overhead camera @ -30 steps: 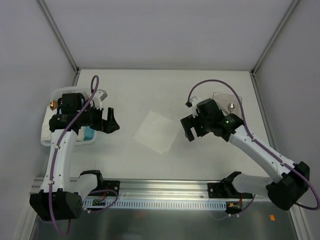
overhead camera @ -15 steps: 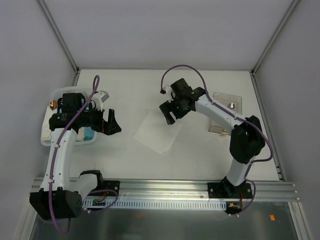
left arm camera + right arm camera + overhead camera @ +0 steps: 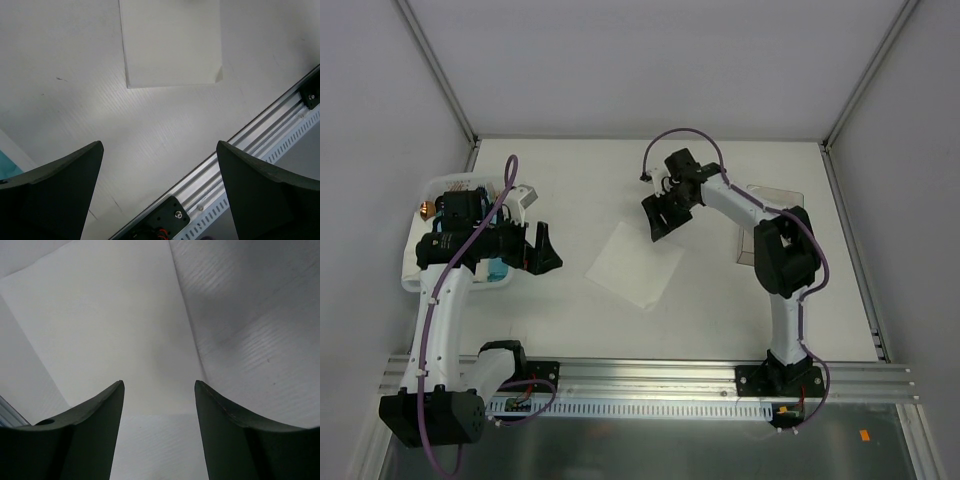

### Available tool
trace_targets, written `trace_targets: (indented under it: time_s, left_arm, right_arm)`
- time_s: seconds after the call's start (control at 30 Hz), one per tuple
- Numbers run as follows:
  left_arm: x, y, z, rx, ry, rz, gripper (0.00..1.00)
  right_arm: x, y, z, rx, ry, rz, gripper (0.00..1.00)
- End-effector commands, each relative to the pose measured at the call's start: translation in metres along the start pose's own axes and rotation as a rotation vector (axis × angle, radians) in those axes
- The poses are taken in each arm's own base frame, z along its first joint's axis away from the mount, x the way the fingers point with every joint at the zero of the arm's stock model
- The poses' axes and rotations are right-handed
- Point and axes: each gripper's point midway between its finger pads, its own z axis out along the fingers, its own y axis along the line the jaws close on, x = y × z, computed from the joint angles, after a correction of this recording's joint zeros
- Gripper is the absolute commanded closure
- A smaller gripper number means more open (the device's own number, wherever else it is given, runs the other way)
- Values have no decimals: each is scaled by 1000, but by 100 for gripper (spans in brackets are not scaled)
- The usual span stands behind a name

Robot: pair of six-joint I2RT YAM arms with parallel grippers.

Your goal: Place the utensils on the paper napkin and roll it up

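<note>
The paper napkin (image 3: 635,263) lies flat as a white square on the table, turned like a diamond. It also shows in the left wrist view (image 3: 170,42) and the right wrist view (image 3: 110,325). My right gripper (image 3: 660,218) is open and empty, low over the napkin's far-right edge. My left gripper (image 3: 548,250) is open and empty, left of the napkin and apart from it (image 3: 160,150). No utensils show clearly; the right arm covers much of the clear tray (image 3: 770,195).
A white basket (image 3: 425,275) with light-blue bundles (image 3: 498,268) stands at the left, a small coppery piece (image 3: 424,209) at its left edge. The aluminium rail (image 3: 650,375) runs along the near edge, also in the left wrist view (image 3: 270,125).
My right arm has swung from the tray side to the left and farther back, its gripper now over the napkin's far-right edge. The left arm has barely moved.
</note>
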Motion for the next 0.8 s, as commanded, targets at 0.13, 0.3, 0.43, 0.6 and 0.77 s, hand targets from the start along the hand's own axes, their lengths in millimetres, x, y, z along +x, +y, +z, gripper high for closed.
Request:
trace_targets:
  time_s: [0.13,0.3,0.43,0.6,0.77]
  left_arm:
    - [0,1,-3,-10,2,-6,1]
    - [-1,2,-4,-22,1,-10,1]
    - [4,4,-3,-35,7,-4,1]
    - [7,7,-2,-45,16,-11,1]
    - [6,7,-3,-53,13,-8,1]
  right_arm:
    - [2,6,15,-60,30,-33,37]
    - [7,-5,25,-43,53,-21,37]
    - [12,-13,33,-37,73,7,37]
    - [18,-16,39,-55,88,27,50]
    - [23,-19,38,-39,97,37,66]
